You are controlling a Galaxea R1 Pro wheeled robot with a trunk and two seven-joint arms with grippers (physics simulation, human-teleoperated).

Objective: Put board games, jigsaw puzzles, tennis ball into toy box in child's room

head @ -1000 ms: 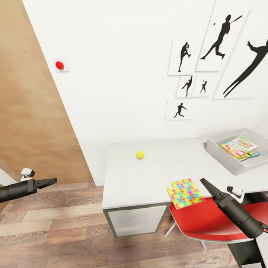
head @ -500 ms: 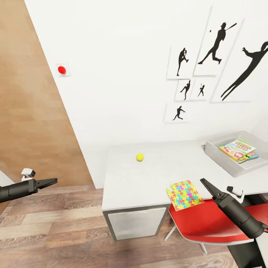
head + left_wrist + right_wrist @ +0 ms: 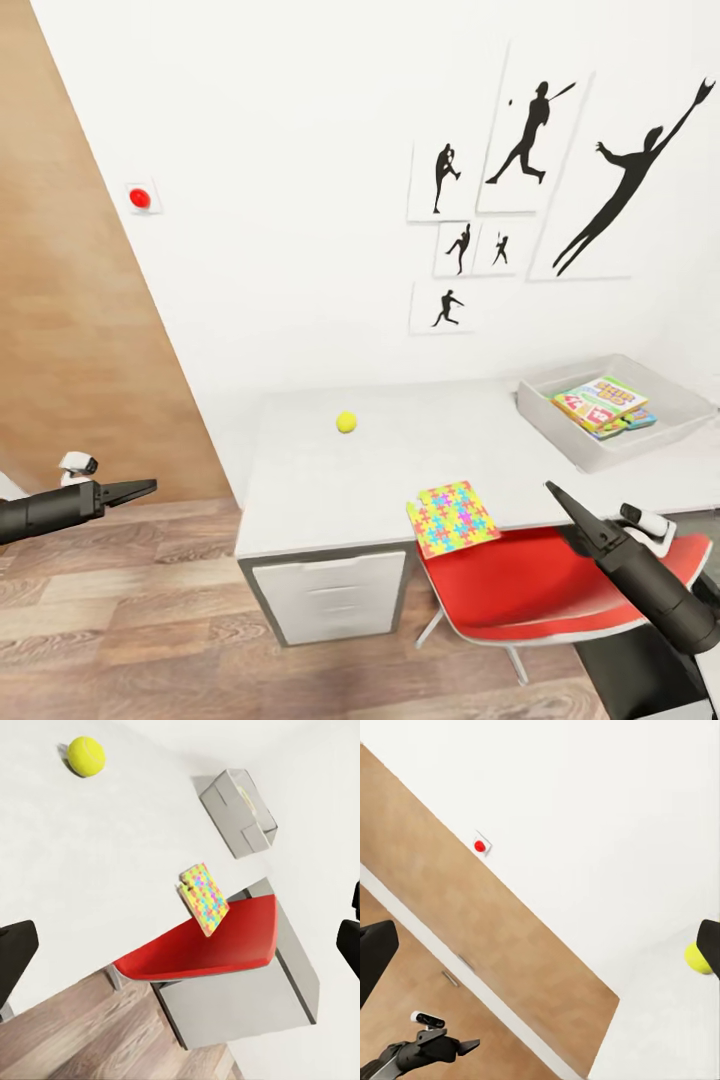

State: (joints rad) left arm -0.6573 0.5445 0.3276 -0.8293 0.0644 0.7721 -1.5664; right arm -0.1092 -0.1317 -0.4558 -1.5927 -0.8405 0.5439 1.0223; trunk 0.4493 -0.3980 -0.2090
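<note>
Both the left gripper and right gripper hang wide open, tennis ball at eleven o'clock of the jigsaw puzzle.

Both arms are dark grey to black cylinders that narrow toward the front. The left hand ends in 2 thin black tapering fingers, with a small white camera block with a dark lens mounted just behind it. The right hand has the same pointed black fingers and a similar white-and-black camera block beside its thicker dark forearm
</note>
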